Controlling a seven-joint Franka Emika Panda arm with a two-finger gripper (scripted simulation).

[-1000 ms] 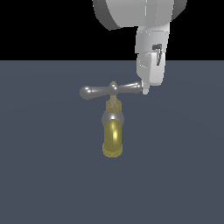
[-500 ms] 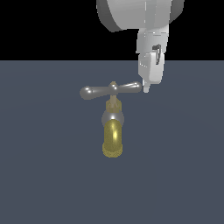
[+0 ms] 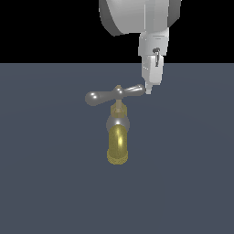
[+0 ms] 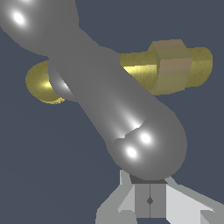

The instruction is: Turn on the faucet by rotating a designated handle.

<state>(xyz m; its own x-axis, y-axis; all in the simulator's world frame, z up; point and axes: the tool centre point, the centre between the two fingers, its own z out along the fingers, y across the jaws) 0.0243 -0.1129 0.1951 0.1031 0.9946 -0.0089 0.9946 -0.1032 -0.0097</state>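
Observation:
The faucet (image 3: 118, 142) stands on the dark floor, its brass-yellow spout curving toward the camera under a grey collar. On top lies the handle (image 3: 109, 94), a silver crossbar with bulbous ends and a small brass nub at its centre. It is slightly skewed, its end on the exterior view's right set farther back. My gripper (image 3: 148, 90) hangs from above, shut, with its tip against that end. In the wrist view the handle (image 4: 113, 100) fills the frame, and its rounded end sits just before the closed fingers of the gripper (image 4: 149, 199). The spout (image 4: 140, 72) lies behind the handle.
A flat dark grey-blue floor (image 3: 192, 183) spreads around the faucet, with a black background behind. The arm's large white body (image 3: 137, 18) hangs above the handle's end on the exterior view's right.
The gripper has shifted slightly toward the exterior view's left and back. The handle end it touches has swung away, so the crossbar has turned a little further askew.

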